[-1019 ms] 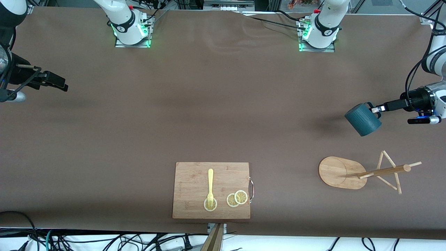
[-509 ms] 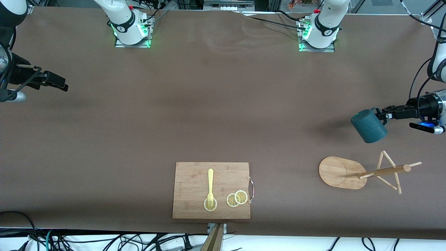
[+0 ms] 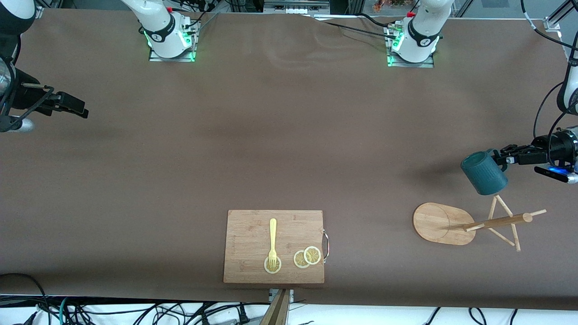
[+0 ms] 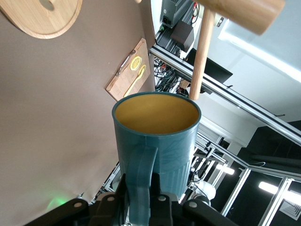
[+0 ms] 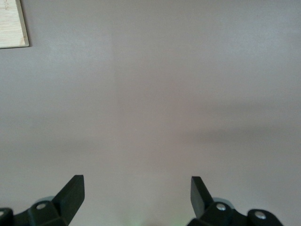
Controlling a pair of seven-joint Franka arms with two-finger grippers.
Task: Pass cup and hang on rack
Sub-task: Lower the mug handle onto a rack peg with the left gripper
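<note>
The left gripper (image 3: pixel 500 160) clamps the handle of the ribbed dark teal mug (image 3: pixel 484 173), holding it in the air above a peg of the light bamboo mug tree (image 3: pixel 469 223). The right gripper (image 3: pixel 76 108) waits, fingers spread, over the brown table (image 3: pixel 271 135).

Robot lab: bolted arm bases (image 3: pixel 170 43), cables (image 3: pixel 135 311).

Cup (image 3: pixel 484 173) hides a peg tip (image 3: pixel 496 197)

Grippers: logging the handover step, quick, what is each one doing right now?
Left gripper: closed on the handle of the dark teal ribbed cup, above the bamboo rack.
Right gripper: open, holding nothing, waiting.
</note>
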